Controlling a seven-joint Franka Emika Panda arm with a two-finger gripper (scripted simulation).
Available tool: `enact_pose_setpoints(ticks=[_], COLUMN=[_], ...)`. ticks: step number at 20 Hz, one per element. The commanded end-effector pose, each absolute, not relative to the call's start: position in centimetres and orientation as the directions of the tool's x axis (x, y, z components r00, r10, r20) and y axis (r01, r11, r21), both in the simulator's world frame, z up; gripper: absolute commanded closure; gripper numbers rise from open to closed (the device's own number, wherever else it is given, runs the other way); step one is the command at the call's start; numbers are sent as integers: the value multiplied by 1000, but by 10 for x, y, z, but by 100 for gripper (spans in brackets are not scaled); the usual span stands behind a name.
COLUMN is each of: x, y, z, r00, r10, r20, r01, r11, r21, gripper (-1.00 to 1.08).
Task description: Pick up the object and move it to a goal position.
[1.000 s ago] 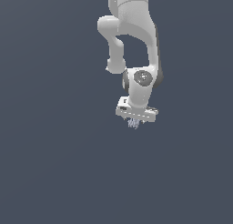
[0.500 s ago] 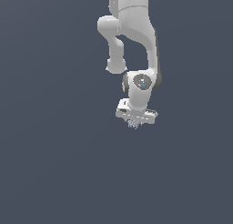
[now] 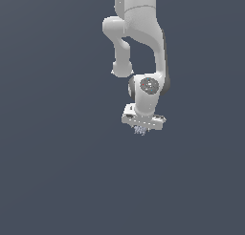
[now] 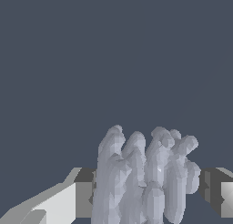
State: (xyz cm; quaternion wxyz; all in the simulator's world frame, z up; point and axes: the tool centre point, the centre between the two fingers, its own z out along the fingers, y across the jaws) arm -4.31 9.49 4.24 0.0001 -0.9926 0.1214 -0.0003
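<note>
The object (image 3: pixel 140 130) is a tiny pale lavender-grey cluster of prongs hanging just under the white gripper bar in the exterior view. In the wrist view the object (image 4: pixel 145 173) fills the space between the two fingers (image 4: pixel 84 193), pressed from both sides. My gripper (image 3: pixel 141 129) is shut on it and holds it up in the air, pointing downward. The fingertips themselves show on either side of the object.
The white arm (image 3: pixel 139 33) reaches down from the top of the exterior view. A plain dark grey-blue surface (image 3: pixel 57 181) lies all around and below the gripper.
The arm and gripper, with the object in it, have hardly moved in the exterior view. The grip looks the same.
</note>
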Motion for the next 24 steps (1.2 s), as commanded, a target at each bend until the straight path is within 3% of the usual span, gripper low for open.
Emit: enact_pose_setpoints(ticks=[1,10,24], x=[-41,-12,63], y=[92,64,-9], z=[45,75,153], r00=[970,970,970], r10=[-242,-242,-241], r20=[1,1,0], r01=[-242,-242,-241], r11=[-970,-970,-970], r21=[0,0,-1], gripper=[108,108,108])
